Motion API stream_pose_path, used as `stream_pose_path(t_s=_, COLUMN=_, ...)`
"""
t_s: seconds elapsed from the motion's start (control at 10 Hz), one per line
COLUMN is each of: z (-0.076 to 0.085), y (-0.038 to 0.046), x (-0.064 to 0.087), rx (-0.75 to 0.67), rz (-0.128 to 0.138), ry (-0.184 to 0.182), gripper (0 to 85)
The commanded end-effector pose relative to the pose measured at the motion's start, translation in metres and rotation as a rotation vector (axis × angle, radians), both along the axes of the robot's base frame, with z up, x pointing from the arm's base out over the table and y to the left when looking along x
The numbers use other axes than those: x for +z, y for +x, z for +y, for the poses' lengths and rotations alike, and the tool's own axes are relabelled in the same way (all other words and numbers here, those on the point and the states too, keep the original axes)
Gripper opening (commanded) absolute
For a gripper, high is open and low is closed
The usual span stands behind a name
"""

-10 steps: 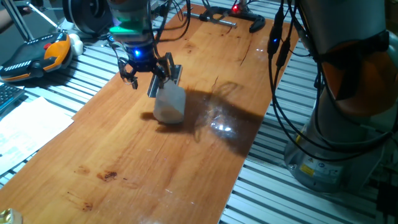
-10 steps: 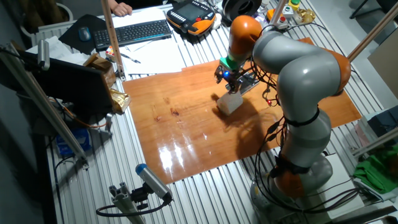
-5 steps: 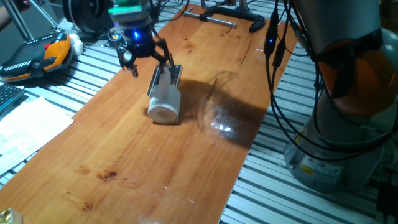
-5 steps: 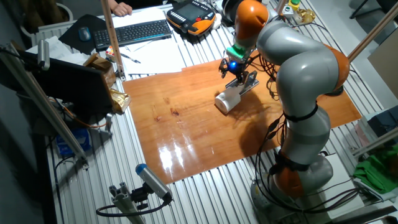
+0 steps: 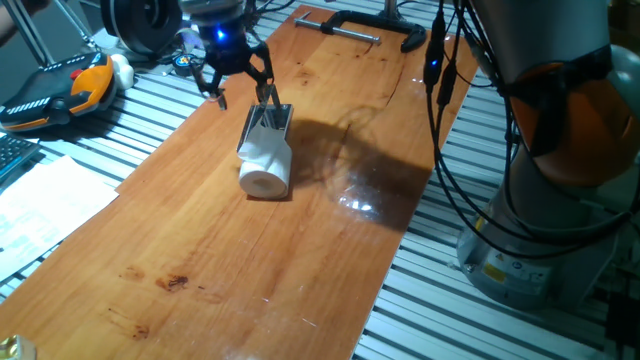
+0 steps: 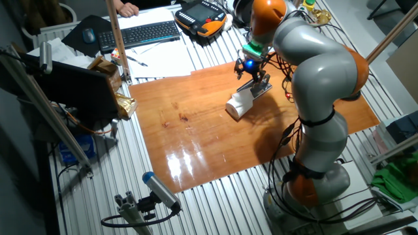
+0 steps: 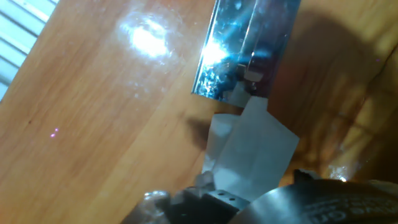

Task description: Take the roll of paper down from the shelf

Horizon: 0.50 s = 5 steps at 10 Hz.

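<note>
The roll of paper (image 5: 265, 165) is a small white cylinder lying on its side on the wooden table (image 5: 200, 250), its round end toward the camera. Its back end touches the shelf (image 5: 270, 118), a small shiny dark metal stand just behind it. My gripper (image 5: 240, 92) hangs open and empty above the shelf, apart from the roll. The other fixed view shows the roll (image 6: 238, 104), the shelf (image 6: 262, 86) and the gripper (image 6: 252, 70). In the hand view the metal plate (image 7: 249, 43) is at the top and the white roll (image 7: 252, 149) below it.
A black clamp (image 5: 372, 22) lies at the far end of the table. An orange and black pendant (image 5: 62, 88) and papers (image 5: 40, 200) are off the left edge. The arm's base (image 5: 545, 200) and hanging cables (image 5: 440, 90) stand at the right.
The gripper has risen and drawn back toward the far end, away from the roll. The roll, blurred and tilted a second ago, now lies still on the table in front of the shelf.
</note>
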<state>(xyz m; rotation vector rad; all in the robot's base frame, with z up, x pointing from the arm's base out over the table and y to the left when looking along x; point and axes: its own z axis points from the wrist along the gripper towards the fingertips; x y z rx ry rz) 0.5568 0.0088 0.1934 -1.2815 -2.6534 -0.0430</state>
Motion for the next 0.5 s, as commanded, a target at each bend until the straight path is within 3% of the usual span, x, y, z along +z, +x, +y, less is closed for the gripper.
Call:
stream_pose_path(t_s=0.0, z=-0.001, y=0.0003, x=0.001, rx=0.038, rz=-0.004, ry=0.003, gripper=45.7)
stream_pose_path(t_s=0.2, z=-0.005, y=0.0013, x=0.003, rx=0.159, rz=-0.019, ry=0.009, gripper=17.3)
stream_pose_path(t_s=0.3, z=-0.008, y=0.0024, x=0.004, rx=0.245, rz=-0.038, ry=-0.012, gripper=2.7)
stream_pose_path(t_s=0.4, z=-0.013, y=0.0046, x=0.006, rx=0.299, rz=-0.049, ry=-0.014, gripper=0.7)
